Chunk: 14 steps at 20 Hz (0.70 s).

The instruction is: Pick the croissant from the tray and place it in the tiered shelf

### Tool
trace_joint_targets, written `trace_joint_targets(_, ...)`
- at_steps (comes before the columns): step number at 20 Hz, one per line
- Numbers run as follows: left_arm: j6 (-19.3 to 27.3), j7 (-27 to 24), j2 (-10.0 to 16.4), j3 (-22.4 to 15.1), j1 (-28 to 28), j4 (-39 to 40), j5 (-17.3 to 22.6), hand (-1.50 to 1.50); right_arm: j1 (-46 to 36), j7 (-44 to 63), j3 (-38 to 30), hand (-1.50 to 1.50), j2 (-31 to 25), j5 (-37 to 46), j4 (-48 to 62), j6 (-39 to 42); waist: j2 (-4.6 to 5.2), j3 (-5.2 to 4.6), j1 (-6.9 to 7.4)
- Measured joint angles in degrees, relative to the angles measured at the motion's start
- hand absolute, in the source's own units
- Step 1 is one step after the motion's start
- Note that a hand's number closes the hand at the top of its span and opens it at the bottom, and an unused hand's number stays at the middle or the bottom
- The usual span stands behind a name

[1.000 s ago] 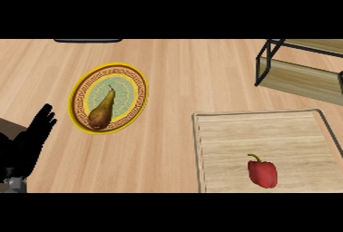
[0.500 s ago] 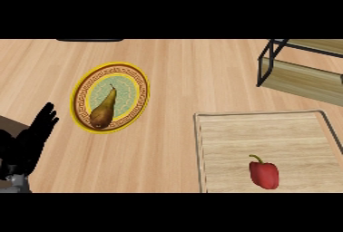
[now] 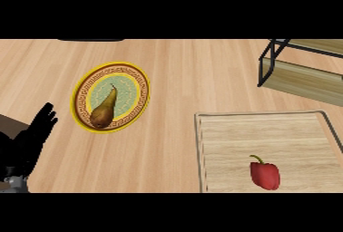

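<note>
A wooden tray [image 3: 221, 136] with a thin metal rim lies at the lower right, and a red bell pepper [image 3: 265, 175] sits on its near part. No croissant shows anywhere. The tiered shelf [image 3: 301, 77], black frame with wooden boards, stands at the upper right. My left hand [image 3: 30, 140] rests at the left edge, fingers straight and pointing up, holding nothing. My right hand is out of view.
A yellow-rimmed patterned plate [image 3: 130, 84] lies at the centre left with a brown pear [image 3: 105, 110] on it, just right of my left hand. A dark object [image 3: 90, 40] shows at the top edge.
The view has shifted slightly; the tray and pepper sit a little lower and further right in the picture. My left hand stays at the left edge.
</note>
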Motion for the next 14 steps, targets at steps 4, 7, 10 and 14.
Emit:
trace_joint_targets(4,0.22,0.77,-0.22,-0.02,-0.29,-0.74,-0.43,0.0,-3.07,-4.29,1.22,1.5,0.52,2.27,8.57,-3.8,0.04,0.02,0.07)
trace_joint_targets(7,0.4,0.63,-0.85,-0.33,-0.51,-0.46,-0.85,0.0,-4.54,-7.65,1.22,1.5,0.91,3.28,15.07,-6.4,0.07,0.0,0.05)
trace_joint_targets(10,0.53,0.9,-1.36,-0.51,0.27,-1.46,-1.03,0.0,-5.31,-10.68,2.26,1.5,1.99,5.46,21.06,-9.93,0.1,0.01,0.22)
trace_joint_targets(14,0.39,1.59,-1.31,-0.39,-0.03,-1.89,-1.05,0.0,-8.08,-10.24,1.32,-1.5,2.83,7.2,28.62,-14.7,0.17,0.04,0.39)
